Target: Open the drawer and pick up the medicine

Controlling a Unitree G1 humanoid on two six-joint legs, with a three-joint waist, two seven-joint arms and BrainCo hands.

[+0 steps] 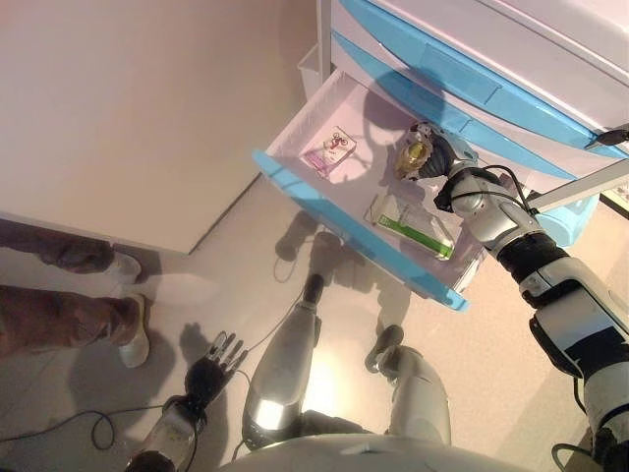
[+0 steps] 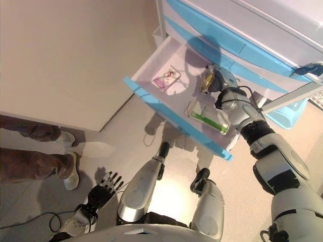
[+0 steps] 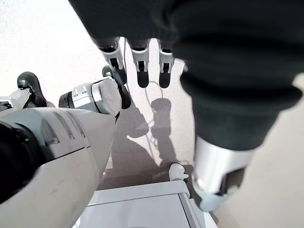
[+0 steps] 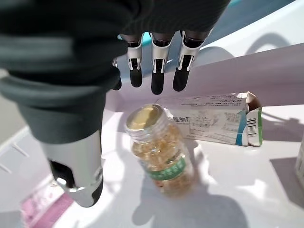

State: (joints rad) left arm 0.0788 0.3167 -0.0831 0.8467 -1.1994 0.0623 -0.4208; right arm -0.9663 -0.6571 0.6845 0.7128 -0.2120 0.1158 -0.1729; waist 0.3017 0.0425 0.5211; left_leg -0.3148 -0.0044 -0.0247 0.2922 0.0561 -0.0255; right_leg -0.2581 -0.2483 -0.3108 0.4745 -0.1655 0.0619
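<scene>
The lowest drawer (image 1: 324, 211), white with a blue front, stands pulled out. On its floor stands a clear bottle of yellow capsules (image 4: 159, 152), seen from above as the bottle (image 1: 414, 157). My right hand (image 1: 439, 157) hovers right beside it, open, with straight fingers (image 4: 156, 71) past the cap and the thumb off to one side, not touching it. A green and white medicine box (image 1: 413, 224) lies near the drawer front and a pink box (image 1: 329, 152) at the drawer's left end. My left hand (image 1: 211, 369) hangs low over the floor, open and holding nothing.
Above the open drawer are shut blue-fronted drawers of the white cabinet (image 1: 472, 84). A person's legs and white shoes (image 1: 128, 334) stand at the left, beside a beige wall (image 1: 147, 98). A pale blue bin (image 1: 580, 221) sits to the cabinet's right.
</scene>
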